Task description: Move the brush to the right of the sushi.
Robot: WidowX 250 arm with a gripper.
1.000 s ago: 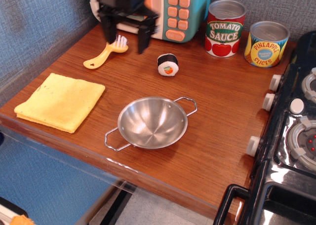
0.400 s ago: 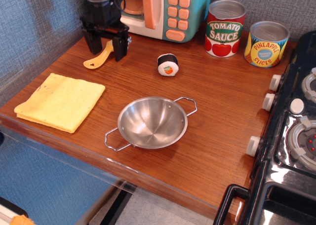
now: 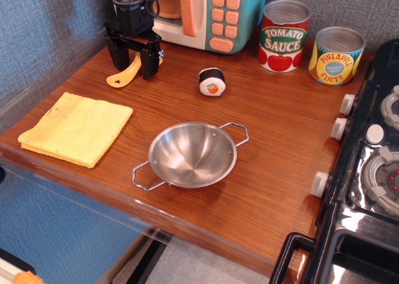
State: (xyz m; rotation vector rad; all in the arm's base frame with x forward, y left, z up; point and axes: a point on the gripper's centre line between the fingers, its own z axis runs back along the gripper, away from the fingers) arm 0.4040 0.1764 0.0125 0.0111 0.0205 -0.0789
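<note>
Brush (image 3: pixel 124 73) lies on the counter (image 3: pixel 280 141) at upper left, straddled by the robot's open fingers (image 3: pixel 148 62), which should close squarely on its handle before carrying it past the sushi (image 3: pixel 212 81).

Red can (image 3: pixel 283 36): "TOMATO SAUCE" is printed in white letters on a green band, above pictured tomatoes.
Yellow can (image 3: pixel 335 55): "PINEAPPLE SLICES" is printed in red around a blue circle; the small text inside the circle cannot be read.

yellow brush (image 3: pixel 124 74), black-wrapped sushi (image 3: pixel 212 81), black hand (image 3: pixel 132 61)
</note>
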